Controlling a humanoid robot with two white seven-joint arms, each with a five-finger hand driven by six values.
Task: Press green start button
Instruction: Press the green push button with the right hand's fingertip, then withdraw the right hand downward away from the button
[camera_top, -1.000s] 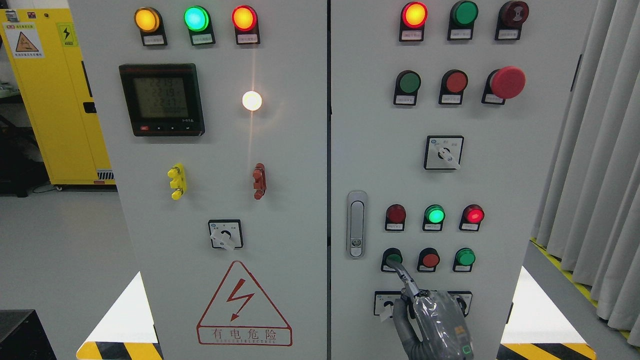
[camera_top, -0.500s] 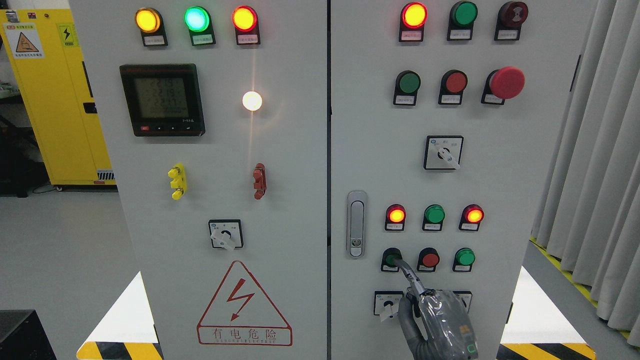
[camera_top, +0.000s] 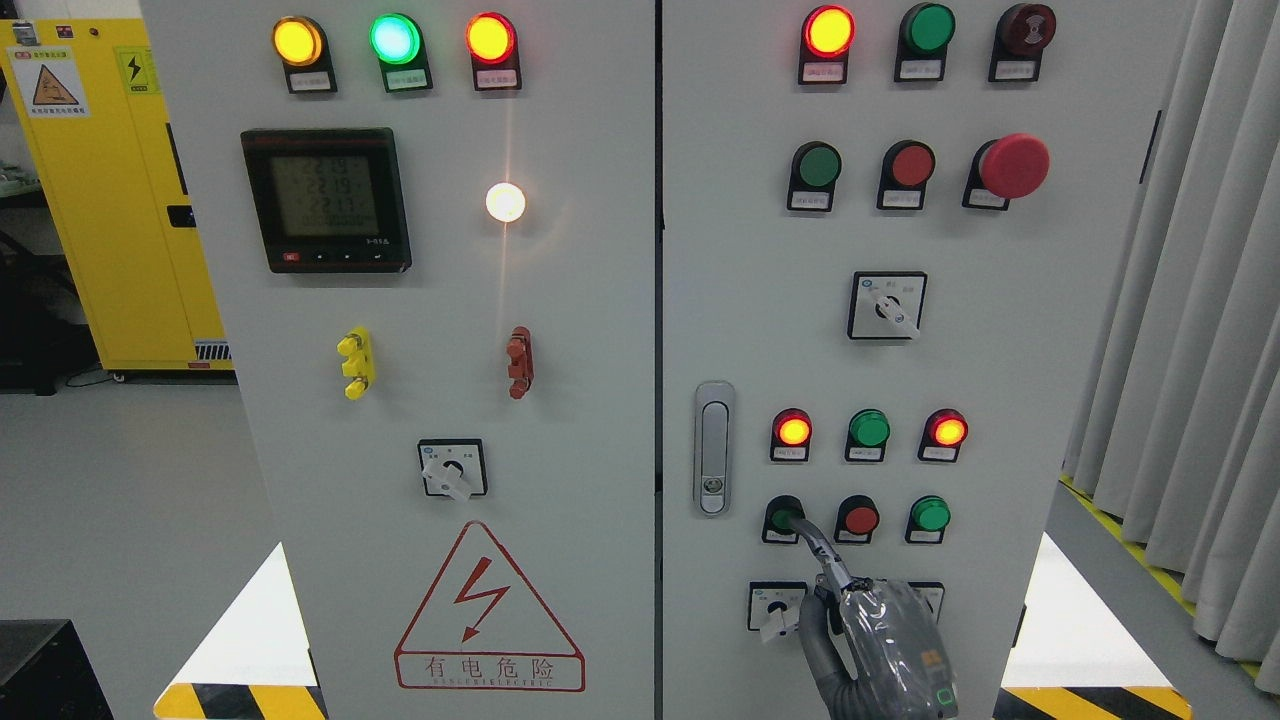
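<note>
The green start button (camera_top: 779, 514) is the left one of a three-button row low on the right cabinet door (camera_top: 1000, 400). My right hand (camera_top: 884, 640), grey and wrapped in clear film, rises from the bottom edge right of the middle. Its index finger (camera_top: 815, 545) is stretched out, its tip touching the green button; the other fingers are curled and hold nothing. In the lamp row above, the left red lamp (camera_top: 792, 430) and right red lamp (camera_top: 947, 430) glow, and the green lamp (camera_top: 869, 428) between them is dark. My left arm is out of view.
A red button (camera_top: 860, 519) and a second green button (camera_top: 930, 514) sit right of the pressed one. A rotary switch (camera_top: 775, 607) is just left of my hand, the door latch (camera_top: 713, 448) further up left. A red mushroom stop button (camera_top: 1013, 166) is higher up; curtains (camera_top: 1190, 350) hang at right.
The middle green lamp above the button row went dark and the left red lamp lit up. My hand shifted slightly to the right, its index finger staying on the green button.
</note>
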